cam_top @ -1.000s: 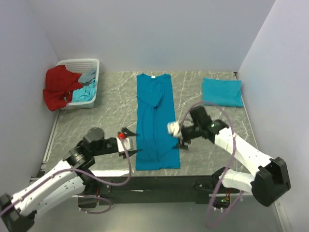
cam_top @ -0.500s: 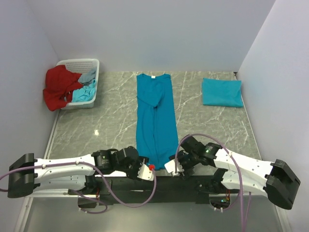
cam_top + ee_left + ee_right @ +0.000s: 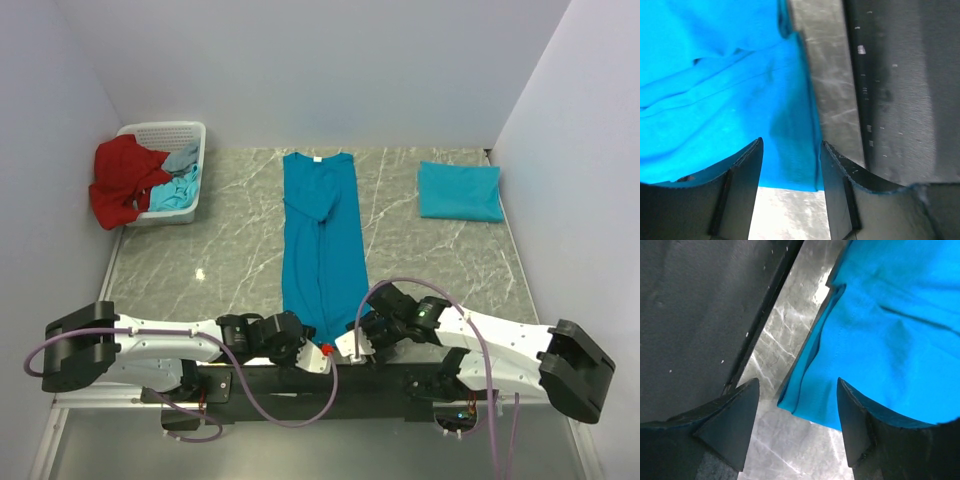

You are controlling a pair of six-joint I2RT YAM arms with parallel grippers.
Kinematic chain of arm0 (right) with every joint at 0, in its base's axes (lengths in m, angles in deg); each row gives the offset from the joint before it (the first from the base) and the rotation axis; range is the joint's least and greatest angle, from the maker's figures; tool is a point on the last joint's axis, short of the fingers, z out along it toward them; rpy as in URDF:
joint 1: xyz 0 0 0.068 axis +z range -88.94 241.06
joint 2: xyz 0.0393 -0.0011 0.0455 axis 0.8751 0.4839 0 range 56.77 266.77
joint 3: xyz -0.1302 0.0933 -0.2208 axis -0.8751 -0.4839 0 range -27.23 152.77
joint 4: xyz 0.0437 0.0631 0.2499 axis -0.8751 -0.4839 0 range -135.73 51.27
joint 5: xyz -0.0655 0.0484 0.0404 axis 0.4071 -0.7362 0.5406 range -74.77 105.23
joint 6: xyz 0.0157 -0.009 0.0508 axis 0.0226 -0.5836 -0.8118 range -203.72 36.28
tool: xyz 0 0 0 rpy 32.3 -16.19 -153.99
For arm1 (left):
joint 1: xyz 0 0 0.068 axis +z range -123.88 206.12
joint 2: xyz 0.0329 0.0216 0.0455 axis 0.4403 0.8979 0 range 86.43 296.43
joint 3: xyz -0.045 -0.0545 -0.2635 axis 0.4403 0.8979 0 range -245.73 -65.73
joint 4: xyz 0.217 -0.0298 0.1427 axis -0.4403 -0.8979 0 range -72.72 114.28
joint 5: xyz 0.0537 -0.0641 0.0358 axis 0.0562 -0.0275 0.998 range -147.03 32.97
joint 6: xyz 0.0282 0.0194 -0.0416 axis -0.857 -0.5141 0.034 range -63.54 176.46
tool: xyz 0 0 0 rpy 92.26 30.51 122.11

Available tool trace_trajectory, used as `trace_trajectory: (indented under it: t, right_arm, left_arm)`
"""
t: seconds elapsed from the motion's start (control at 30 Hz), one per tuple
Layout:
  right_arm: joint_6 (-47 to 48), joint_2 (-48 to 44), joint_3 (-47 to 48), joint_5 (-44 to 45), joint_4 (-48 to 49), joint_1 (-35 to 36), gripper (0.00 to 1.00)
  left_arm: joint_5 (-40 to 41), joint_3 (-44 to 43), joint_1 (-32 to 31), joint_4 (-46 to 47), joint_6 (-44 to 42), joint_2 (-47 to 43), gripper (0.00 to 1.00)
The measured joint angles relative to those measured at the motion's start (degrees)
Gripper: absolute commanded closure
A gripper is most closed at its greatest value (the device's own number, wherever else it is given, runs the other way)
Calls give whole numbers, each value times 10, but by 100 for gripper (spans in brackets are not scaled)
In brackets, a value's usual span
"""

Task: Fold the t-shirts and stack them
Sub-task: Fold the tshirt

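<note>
One teal t-shirt [image 3: 322, 250] lies folded into a long strip down the middle of the table, collar at the far end. A second t-shirt [image 3: 460, 190] rests as a folded rectangle at the back right. Both grippers are low at the strip's near hem. My left gripper [image 3: 318, 352] [image 3: 791, 145] is open, and a hem corner [image 3: 812, 182] lies flat on the table between its fingers. My right gripper [image 3: 352, 348] [image 3: 798, 382] is open too, with the other hem corner [image 3: 792, 407] between its fingers. Neither pinches the cloth.
A white basket [image 3: 190, 135] at the back left holds a red garment [image 3: 125, 180] and light teal cloth. The black rail [image 3: 370, 378] of the table's near edge runs right beside both grippers. Grey walls close in the left, back and right.
Both arms have swung from beside the strip's lower half to its near hem. The left jaws have narrowed somewhat. The shirt has not moved.
</note>
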Motion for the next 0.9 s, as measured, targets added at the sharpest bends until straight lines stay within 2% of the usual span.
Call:
trace_trajectory:
  t: [0.13,0.27,0.33,0.37,0.4,0.43,0.5,0.7,0.9]
  right_arm:
    - [-15,34,3,10,20,2,41]
    - [-37,52,7,21,45,5,54]
    - [-49,58,8,32,57,5,64]
    - [-56,60,8,39,61,5,68]
    - [-62,61,8,46,66,5,80]
    - [-68,63,8,55,71,5,86]
    - [-82,69,11,71,76,2,98]
    - [-111,62,16,80,71,-48,100]
    - [-156,-18,66,50,52,-121,100]
  left_arm:
    - [27,3,0,15,-4,5,49]
    - [47,4,0,23,-8,16,72]
    - [54,8,0,24,-10,18,77]
    - [56,9,0,24,-10,18,89]
    - [58,10,0,24,-10,18,93]
    - [61,12,0,22,-9,18,99]
    - [65,14,0,22,-10,17,100]
    - [65,19,10,15,-10,-12,100]
    - [38,15,87,17,-10,-99,100]
